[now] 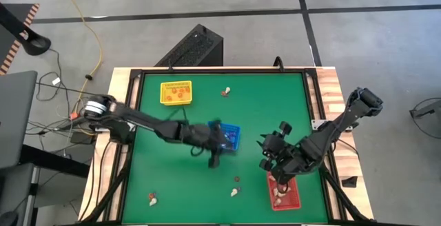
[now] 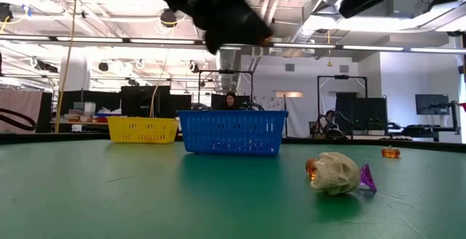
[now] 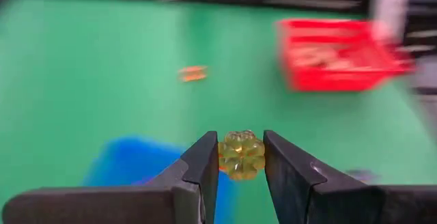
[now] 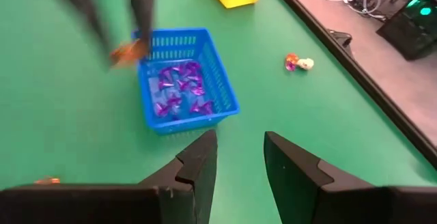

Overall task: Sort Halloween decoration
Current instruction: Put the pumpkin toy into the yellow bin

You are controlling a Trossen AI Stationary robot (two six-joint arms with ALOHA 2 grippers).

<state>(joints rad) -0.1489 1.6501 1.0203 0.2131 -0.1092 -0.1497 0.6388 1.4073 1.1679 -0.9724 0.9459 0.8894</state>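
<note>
Green felt covers the table (image 1: 179,198), framed in black with pale wood at its sides, and beyond its far edge the low view looks into a workshop of desks, monitors and ceiling pipes where a person sits at a screen. From the left side the left arm stretches in toward the middle, so that the left gripper (image 3: 241,161) hangs just past the near edge of the blue tray (image 1: 226,135). Its jaws are drawn narrow around a small orange-yellow trinket (image 3: 241,154), pinched between the two fingertips. That tray already holds a heap of purple trinkets (image 4: 179,87). Farther beyond the gripper, toward the table's back left, stands the yellow tray (image 1: 176,93), with orange pieces inside. Off to the gripper's right, the red tray (image 1: 287,193) carries a few cream-white pieces.

Beyond the red tray's far end hovers the right gripper (image 4: 237,161), its fingers set a little apart with nothing between them.

Loose decorations lie scattered around the two grippers: a cream and orange pair (image 1: 225,91) near the table's back edge, a cream piece with a dark one just beside it (image 1: 236,188) between left gripper and red tray, and another cream one (image 1: 152,198) near the front left corner
</note>
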